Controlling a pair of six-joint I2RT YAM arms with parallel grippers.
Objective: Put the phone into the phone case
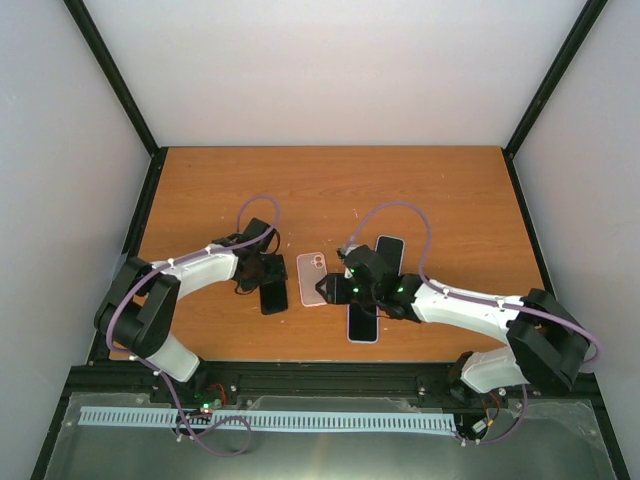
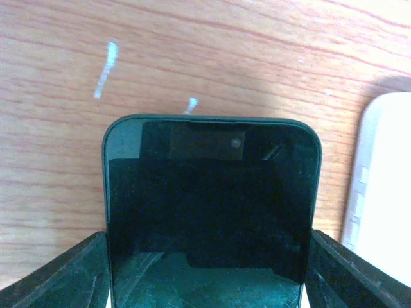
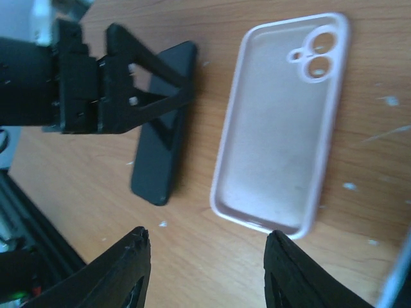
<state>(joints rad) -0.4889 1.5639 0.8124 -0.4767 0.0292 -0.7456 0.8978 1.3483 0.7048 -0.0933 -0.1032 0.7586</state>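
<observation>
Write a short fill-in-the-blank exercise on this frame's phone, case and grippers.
Of the left gripper and right gripper, the phone sits between the fingers of the ___ one.
The phone case is coloured ___.
The right gripper is ___ and holds nothing.
Missing words: left; pink; open.
</observation>
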